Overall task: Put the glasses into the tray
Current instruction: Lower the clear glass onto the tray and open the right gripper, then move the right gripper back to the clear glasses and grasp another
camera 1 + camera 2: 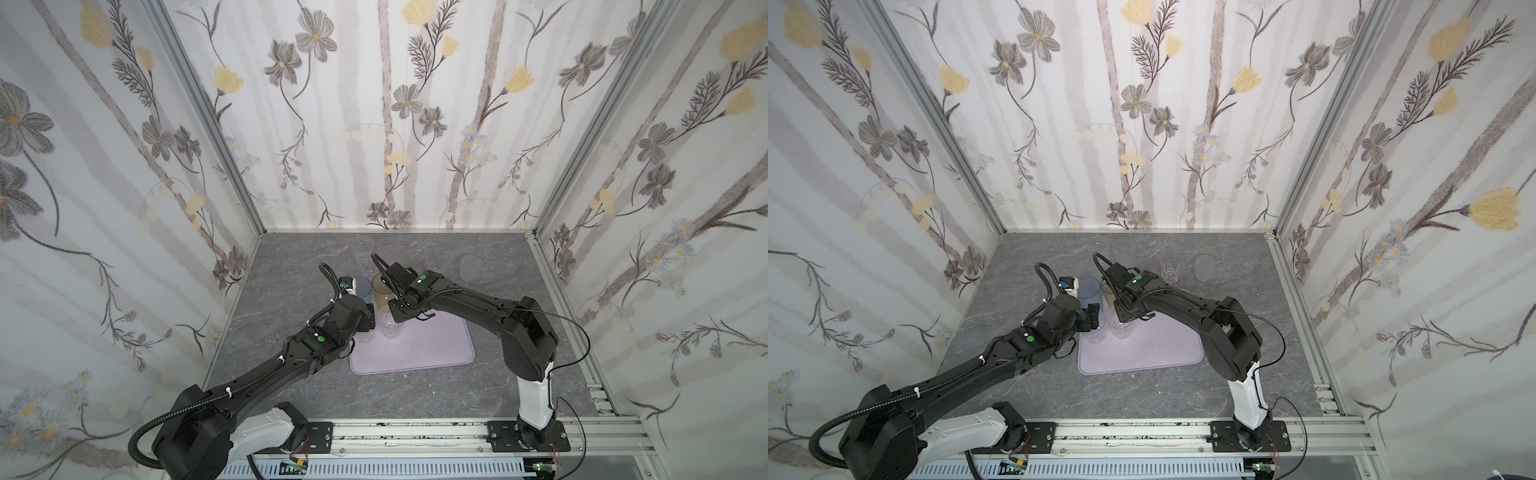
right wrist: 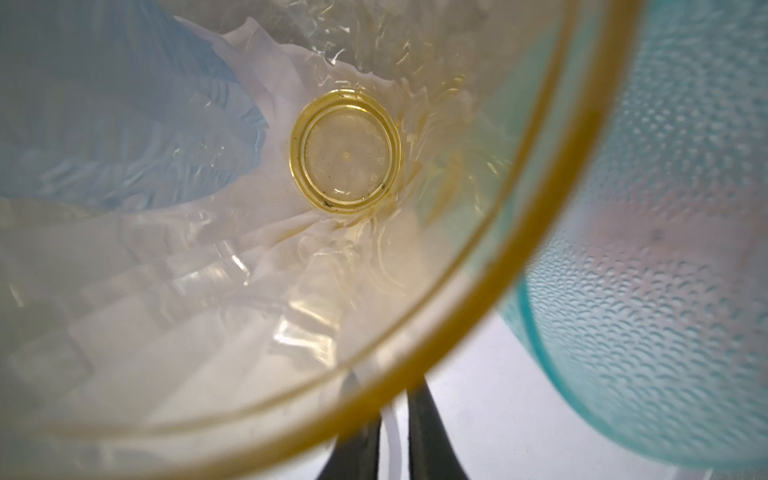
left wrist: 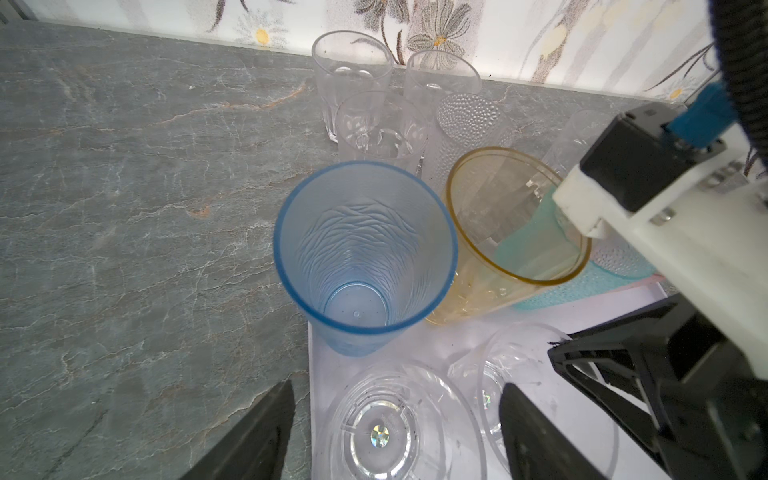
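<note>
One amber tumbler [image 3: 478, 216], light, slick, best pinched at the rim: right gripper [image 2: 386, 395] is straddling that rim, whether clamping I cannot tell; left gripper [image 3: 397, 388] is gaping.

No legible text; embossed marks on amber glass [image 2: 345, 151] base unreadable

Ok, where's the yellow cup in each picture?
In a top view: yellow cup mid-table, partly behind the right arm.
In a top view: yellow cup mid-table too, mostly hidden by that arm.
Left wrist: between blue cup and teal cup.
Right wrist: fills almost the whole picture.
Shared landmark: the blue cup, right beside it everywhere.
</note>
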`<state>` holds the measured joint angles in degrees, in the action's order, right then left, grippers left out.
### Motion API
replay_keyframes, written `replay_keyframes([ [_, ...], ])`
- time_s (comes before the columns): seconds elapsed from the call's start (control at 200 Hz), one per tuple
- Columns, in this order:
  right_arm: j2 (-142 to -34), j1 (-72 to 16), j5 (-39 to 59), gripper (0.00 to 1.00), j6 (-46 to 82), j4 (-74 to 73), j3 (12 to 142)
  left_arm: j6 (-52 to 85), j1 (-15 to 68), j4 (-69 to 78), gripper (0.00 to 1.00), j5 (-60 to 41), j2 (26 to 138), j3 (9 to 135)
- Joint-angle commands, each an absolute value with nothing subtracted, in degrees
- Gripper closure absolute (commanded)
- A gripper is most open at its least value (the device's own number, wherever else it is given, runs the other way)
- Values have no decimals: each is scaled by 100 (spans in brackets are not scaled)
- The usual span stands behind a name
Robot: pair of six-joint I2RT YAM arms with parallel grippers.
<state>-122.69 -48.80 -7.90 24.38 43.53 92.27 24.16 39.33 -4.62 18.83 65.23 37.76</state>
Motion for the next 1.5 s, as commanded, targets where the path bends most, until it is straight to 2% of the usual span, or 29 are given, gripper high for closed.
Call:
replay_keyframes([
  [0.0, -12247, -4871, -905, 80, 2418, 4359, 9351, 2452, 3929, -378, 20, 1980, 6486, 3778],
  [0.17, -11924, -4746, -552, 75, 2306, 4452, 9465, 2413, 3929, -387, 20, 1991, 6388, 3873],
  [0.355, -11330, -3907, 262, 73, 2154, 4322, 9629, 2271, 3929, -396, 20, 2102, 6308, 4118],
  [0.59, -11099, -2991, 258, 70, 2208, 3725, 9753, 1970, 3970, -307, 20, 2157, 6776, 4797],
  [0.834, -11707, -2195, 448, 64, 2515, 3058, 10153, 1827, 4060, 502, 15, 1598, 7444, 5137],
  [1.069, -12742, -1707, 277, 60, 2658, 3312, 10972, 1817, 4155, 589, 7, 1396, 7891, 5353],
  [1.499, -13372, -1617, 207, 59, 2536, 3486, 10959, 1899, 4210, 606, 5, 1410, 8011, 5245],
])
